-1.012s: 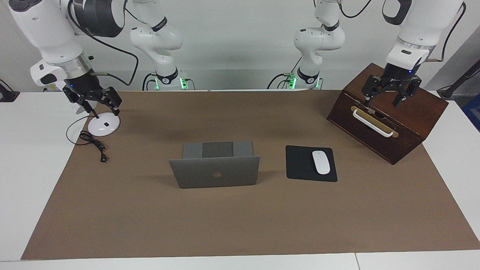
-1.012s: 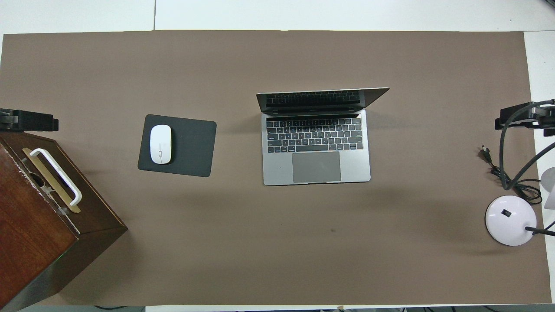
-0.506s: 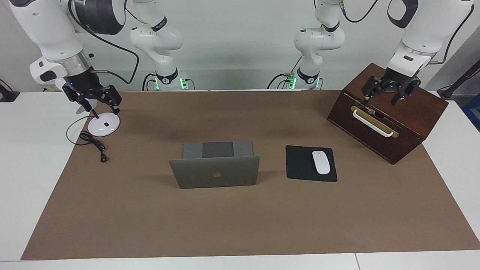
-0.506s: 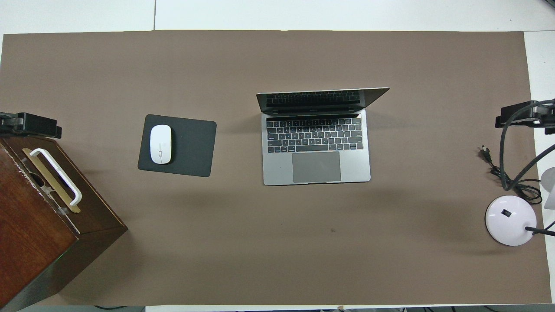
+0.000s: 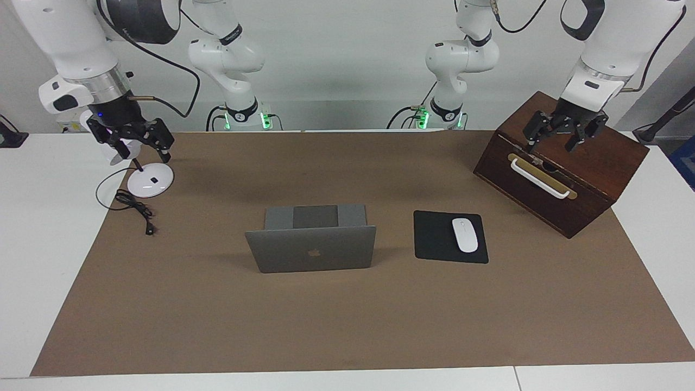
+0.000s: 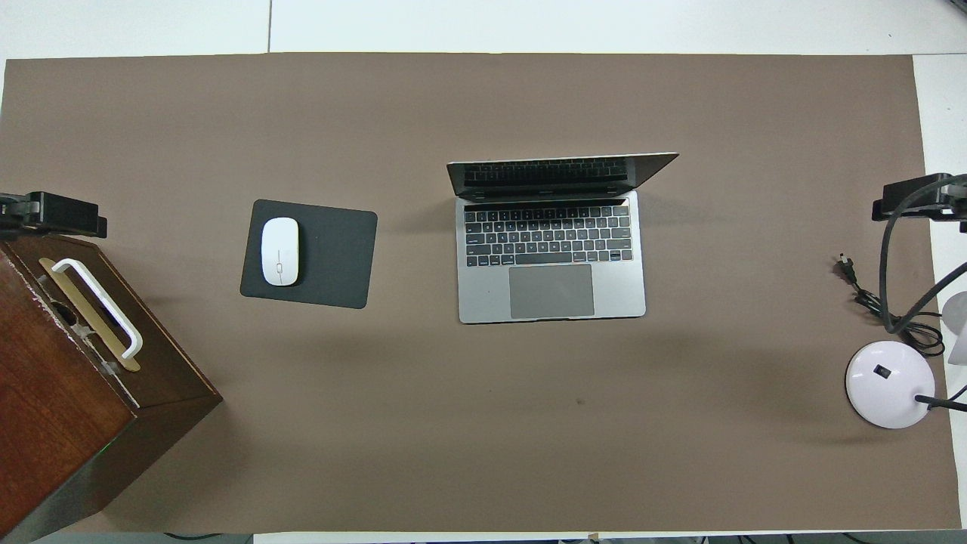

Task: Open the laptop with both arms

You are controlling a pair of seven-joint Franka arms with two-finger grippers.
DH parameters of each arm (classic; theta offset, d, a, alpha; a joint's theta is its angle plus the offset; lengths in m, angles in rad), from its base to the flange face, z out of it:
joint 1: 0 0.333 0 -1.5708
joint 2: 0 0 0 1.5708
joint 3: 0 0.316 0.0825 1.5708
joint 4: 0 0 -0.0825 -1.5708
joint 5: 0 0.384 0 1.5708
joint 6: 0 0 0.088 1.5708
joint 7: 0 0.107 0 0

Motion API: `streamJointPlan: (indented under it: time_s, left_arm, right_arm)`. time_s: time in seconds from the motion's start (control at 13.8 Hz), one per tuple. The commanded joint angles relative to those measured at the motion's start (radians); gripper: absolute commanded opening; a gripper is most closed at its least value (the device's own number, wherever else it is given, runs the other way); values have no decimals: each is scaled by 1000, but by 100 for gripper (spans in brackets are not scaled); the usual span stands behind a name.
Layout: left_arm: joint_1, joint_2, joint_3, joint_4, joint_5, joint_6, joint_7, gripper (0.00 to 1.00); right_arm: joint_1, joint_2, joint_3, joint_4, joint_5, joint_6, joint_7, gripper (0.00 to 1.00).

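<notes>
At the right arm's end of the table the right gripper [image 5: 140, 147] is seen raised over the white desk lamp [image 5: 150, 180], and its fingers are spread apart with nothing between them. A black cable [image 5: 133, 207] is coiled on the brown mat [image 5: 347, 315] beside the lamp base.

In the middle of the mat the laptop [image 5: 311, 247] is found. Its lid is already lifted and stands up steeply, with the logo turned away from the robots, and the keyboard [image 6: 548, 236] is fully shown toward the robots in the overhead view. The task is therefore judged as done, or nearly done; at most a small further tilt of the lid could be left. The laptop is touched by neither gripper and lies well apart from both, about midway between them.

Beside the laptop, toward the left arm's end, a white mouse [image 5: 465, 234] lies on a black mouse pad [image 5: 434, 239]. At that end the left gripper [image 5: 565, 139] is held over the wooden box [image 5: 559, 163], above its white handle [image 5: 540, 179], with the fingers apart and empty
</notes>
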Motion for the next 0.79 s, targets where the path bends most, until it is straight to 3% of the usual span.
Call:
streamJointPlan:
  time_s: [0.0,0.72]
  left_arm:
    - [17,-2,-11,14,-12,-38,-9,100]
    - [20,-6,-10,9,-32,-59,-11,100]
  right_arm:
    - [-15,-13,9,-12,-13,7,2,100]
    - [-15,-14,9,-14,2,16,-3,100]
